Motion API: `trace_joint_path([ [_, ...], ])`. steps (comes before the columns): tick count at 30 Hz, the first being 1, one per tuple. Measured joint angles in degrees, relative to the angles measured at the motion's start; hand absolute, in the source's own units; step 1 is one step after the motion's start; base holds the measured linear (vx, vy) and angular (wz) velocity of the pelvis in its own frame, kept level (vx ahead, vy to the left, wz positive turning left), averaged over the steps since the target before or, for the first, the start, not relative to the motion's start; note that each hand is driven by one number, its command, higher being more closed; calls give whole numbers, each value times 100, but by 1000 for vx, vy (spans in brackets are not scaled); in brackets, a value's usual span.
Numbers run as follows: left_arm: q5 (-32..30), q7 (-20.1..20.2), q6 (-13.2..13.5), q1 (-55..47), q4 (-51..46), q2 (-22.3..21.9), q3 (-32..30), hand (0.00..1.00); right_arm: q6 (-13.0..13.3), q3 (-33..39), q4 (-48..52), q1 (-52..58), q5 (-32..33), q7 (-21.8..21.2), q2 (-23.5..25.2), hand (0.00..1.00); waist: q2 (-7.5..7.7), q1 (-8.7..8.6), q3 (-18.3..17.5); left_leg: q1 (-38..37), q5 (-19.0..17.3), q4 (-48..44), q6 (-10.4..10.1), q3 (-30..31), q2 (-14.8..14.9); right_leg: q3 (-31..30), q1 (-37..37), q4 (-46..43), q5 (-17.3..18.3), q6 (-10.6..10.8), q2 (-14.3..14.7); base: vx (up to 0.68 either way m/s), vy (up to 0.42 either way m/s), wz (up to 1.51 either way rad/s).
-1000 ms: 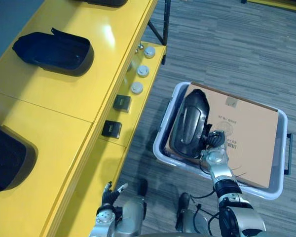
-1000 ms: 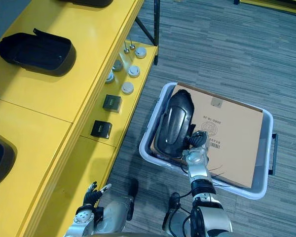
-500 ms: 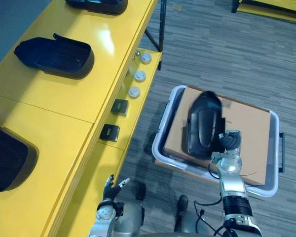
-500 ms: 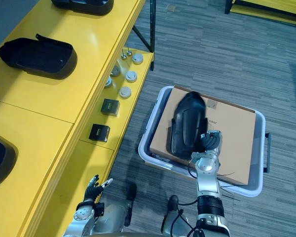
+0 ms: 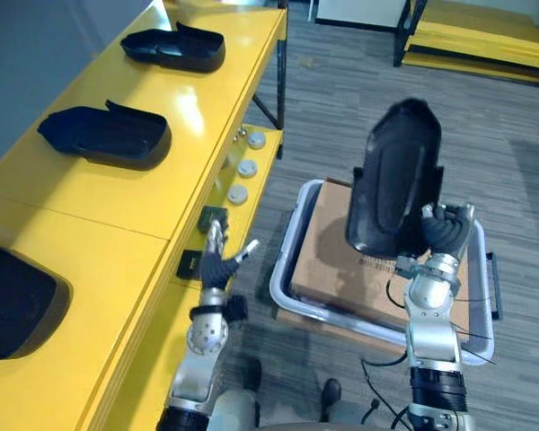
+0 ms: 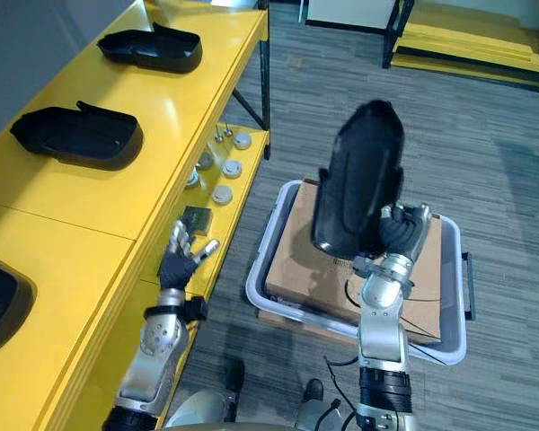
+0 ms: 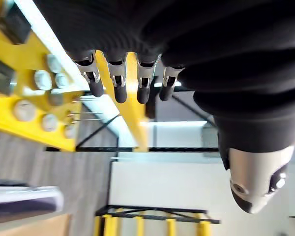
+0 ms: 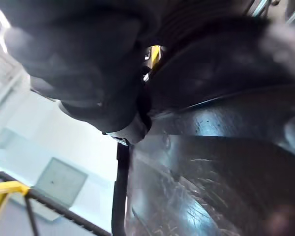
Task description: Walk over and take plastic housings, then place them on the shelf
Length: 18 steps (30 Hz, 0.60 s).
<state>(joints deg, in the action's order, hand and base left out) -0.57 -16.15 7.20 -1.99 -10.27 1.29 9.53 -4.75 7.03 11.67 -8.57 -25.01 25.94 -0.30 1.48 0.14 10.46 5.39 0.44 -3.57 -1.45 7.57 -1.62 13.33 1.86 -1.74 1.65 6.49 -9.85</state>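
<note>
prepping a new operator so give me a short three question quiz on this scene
1. True or false: the left hand holds the raised black plastic housing.
2. How many other black housings lie on the yellow shelf?
3. The brown cardboard box sits in: A) the shelf B) the grey plastic bin C) the left hand.
Key: 1 false, the right hand grips it, the left hand is empty; 2 three; 3 B.

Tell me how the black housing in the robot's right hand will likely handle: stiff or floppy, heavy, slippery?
Probably stiff: the housing stands upright above the right hand without sagging. Likely light for its size, since one hand holds it by its lower end. Its glossy surface may be slippery, so it could tip.
</note>
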Motion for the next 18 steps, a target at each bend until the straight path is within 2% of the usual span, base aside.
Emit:
trace_joint_path([
  [5, 35, -96, 57, 143, -385, 8, 223, 0, 102, -564, 350, -17, -238, -114, 82, 100, -8, -56, -224, -82, 26, 106, 38, -19, -30, -39, 13, -1, 0, 0, -31, -7, 10, -2],
  [11, 369, -133, 42, 462, -381, 4, 690, 0, 213, -1275, 755, -129, -448, -242, 127, 100, 4, -89, -305, -182, 56, 179, 61, -62, -31, -85, 48, -3, 1, -2, -33, -38, 16, -5],
  [15, 506, -136, -66, 691, -234, -10, 1083, 0, 294, -1808, 804, -136, -487, -262, 148, 100, 4, -113, -549, -224, 156, 369, 67, -80, -33, -97, -5, -3, 1, -3, -28, -9, 2, -1],
  [18, 561, -223, -80, 819, -48, -87, 1076, 0, 322, -1945, 806, -223, -497, -247, 178, 100, 6, -112, -610, -264, 158, 378, 69, -93, -33, -106, 17, -4, 0, -4, -28, -4, 3, -1],
])
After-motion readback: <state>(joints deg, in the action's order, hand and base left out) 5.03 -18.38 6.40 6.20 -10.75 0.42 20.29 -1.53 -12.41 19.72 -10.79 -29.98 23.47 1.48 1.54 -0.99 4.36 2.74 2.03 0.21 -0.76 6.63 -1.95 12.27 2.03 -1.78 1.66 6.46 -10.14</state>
